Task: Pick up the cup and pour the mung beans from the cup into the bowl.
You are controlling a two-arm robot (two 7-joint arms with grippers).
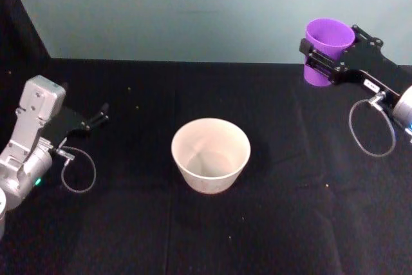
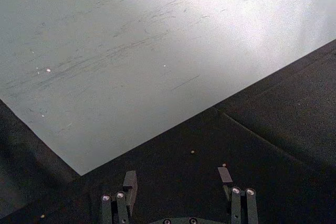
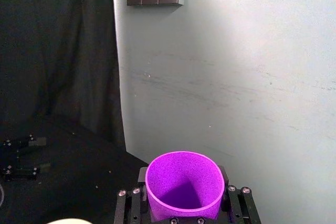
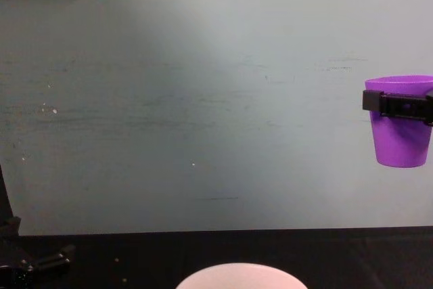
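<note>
purple cup [image 4: 402, 143] upright, raised at right, clamped just below its rim by right gripper [image 4: 398, 105] | bowl [image 4: 240, 277] rim near centre | left gripper [image 4: 40, 262] low at left

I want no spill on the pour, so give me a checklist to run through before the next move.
1. Grip: the right gripper clamps the cup by its sides: ok.
2. Cup upright, rim level: ok.
3. Cup over the bowl: not ok, it hangs high, off to the bowl's right.
4. Bowl upright, mouth open: ok.
5. Left gripper apart from the bowl: ok, open at the left of the table.
6. Cup's contents: cannot tell.
</note>
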